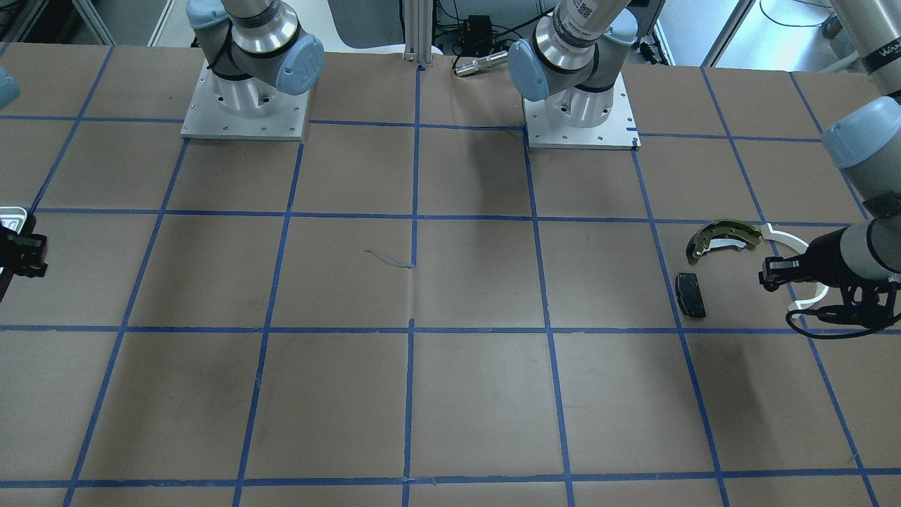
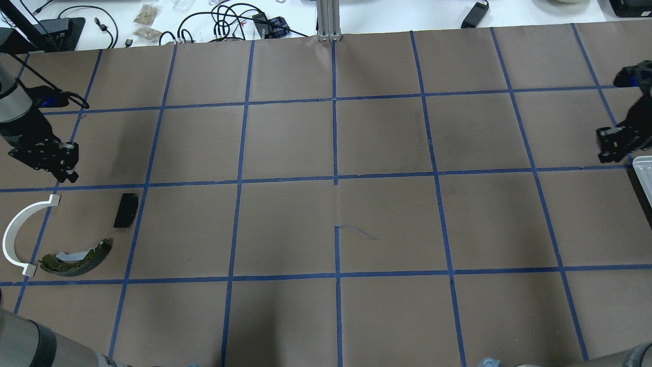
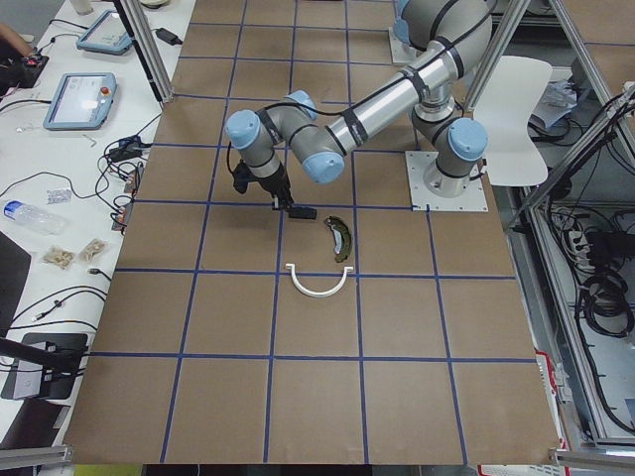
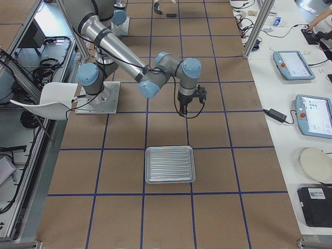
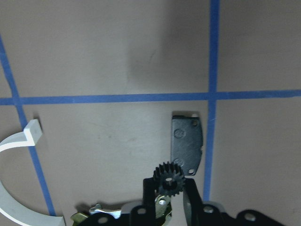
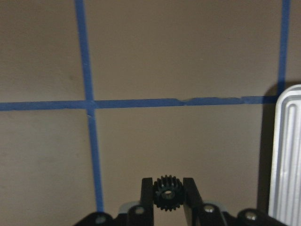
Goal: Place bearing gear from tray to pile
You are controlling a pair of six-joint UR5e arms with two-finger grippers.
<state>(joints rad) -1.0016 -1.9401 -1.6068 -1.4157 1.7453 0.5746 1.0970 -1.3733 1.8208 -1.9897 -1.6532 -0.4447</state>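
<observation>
Gears number 2, 1 in each gripper. The left gear (image 5: pixel 168 175) is pinched between the 2 fingers of the left gripper (image 5: pixel 168 183). It is round and toothed all around, and its flat face and bore are turned to the wrist camera, so its axis runs crosswise to the line between the fingers. It hangs over the pile (image 3: pixel 340 238), which is 1 shoe (image 2: pixel 76 257), 1 white arc (image 2: pixel 18 232) and 1 black pad (image 2: pixel 126 209). In the left wrist view it overlaps the pad's near end.

The right gear (image 6: pixel 166 193) is clamped the same way in the right gripper (image 6: pixel 167 186), bore facing the camera. It hangs above the table (image 2: pixel 336 142), near 1 edge of the 1 ribbed tray (image 4: pixel 169 164).
</observation>
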